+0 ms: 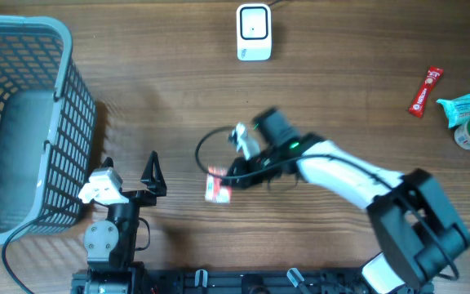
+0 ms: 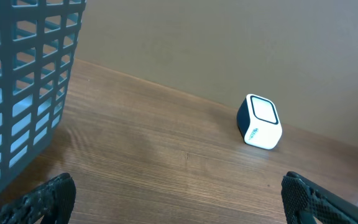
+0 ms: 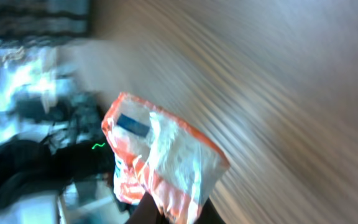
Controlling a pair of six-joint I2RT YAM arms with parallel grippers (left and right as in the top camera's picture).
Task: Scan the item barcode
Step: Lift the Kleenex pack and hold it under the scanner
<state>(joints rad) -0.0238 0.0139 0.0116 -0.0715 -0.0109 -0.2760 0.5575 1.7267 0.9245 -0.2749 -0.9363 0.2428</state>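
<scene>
Wooden table (image 1: pixel 137 82) (pale wall (image 2: pixel 229 37) behind); right end effector (image 1: pixel 228 178) pinches orange packet (image 1: pixel 217 189), left end effector (image 1: pixel 152 173) gapes.

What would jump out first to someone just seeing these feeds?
The right gripper at mid-table stands out first, shut on an orange-and-white packet that sits in the middle of the blurred right wrist view. Next comes the white scanner at the far side of the table, well apart from the packet. The big grey basket sits on the left.
</scene>
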